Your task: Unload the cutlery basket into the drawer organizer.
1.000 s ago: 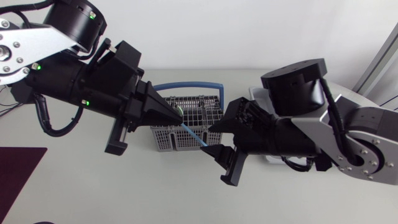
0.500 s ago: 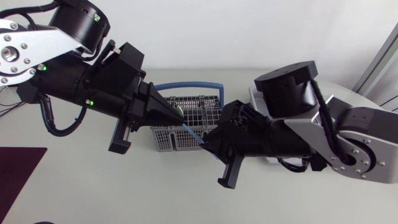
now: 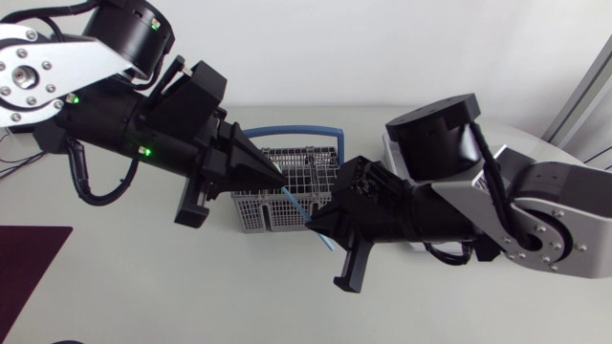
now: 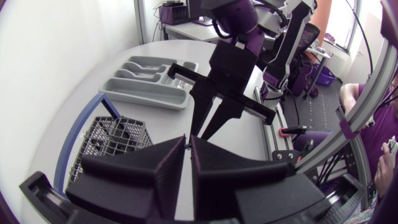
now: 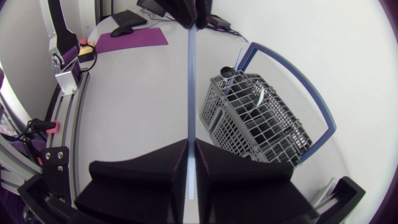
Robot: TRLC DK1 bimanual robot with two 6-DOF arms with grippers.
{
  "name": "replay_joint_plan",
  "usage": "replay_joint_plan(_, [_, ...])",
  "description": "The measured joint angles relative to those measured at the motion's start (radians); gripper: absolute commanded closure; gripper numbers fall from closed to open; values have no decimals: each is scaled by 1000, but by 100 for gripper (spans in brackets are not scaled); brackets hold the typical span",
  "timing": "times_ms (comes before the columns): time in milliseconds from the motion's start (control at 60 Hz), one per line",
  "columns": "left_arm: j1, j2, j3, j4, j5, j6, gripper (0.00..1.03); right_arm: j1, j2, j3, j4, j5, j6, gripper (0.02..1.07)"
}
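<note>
While the left gripper (image 3: 280, 182) and right gripper (image 3: 321, 223) both pinch the blue utensil (image 3: 298, 204) narrowly over the basket (image 3: 311, 164), it looks like a handover: left releases next, and right carries it to the organizer (image 4: 144, 98).

My left arm (image 3: 115, 134) is mostly matte black, apart from one silver-grey link (image 3: 43, 72) whose round flange carries a ring of small dark screws. A squat black cylindrical joint (image 3: 129, 33) caps it, small green lights (image 3: 145, 150) glow on the black housing, and a black cable (image 3: 81, 182) loops off its near side. My right arm (image 3: 459, 215) matches: a fat black drum joint (image 3: 440, 139), a silver-grey shell (image 3: 521, 196) with its own screw ring, and thin black wiring (image 3: 449, 253) along the near edge. The left gripper (image 3: 279, 182) and right gripper (image 3: 320, 225) each have two broad matte black wedge fingers on a black crossbar.
</note>
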Motion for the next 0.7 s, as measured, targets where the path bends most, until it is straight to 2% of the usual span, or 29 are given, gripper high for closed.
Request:
replay_joint_plan(67, [16, 3, 23, 7, 4, -19, 15, 0, 0, 0, -14, 0, 0, 101])
replay_joint_plan(150, [55, 3, 64, 12, 7, -45, 7, 0, 0, 0, -31, 0, 0, 101])
replay_joint_plan(450, [290, 3, 134, 26, 40, -68, 6, -93, -47, -13, -87, -29, -2, 101])
replay_joint_plan(700, [400, 16, 112, 27, 40, -26, 6, -204, -111, -32, -116, -57, -6, 101])
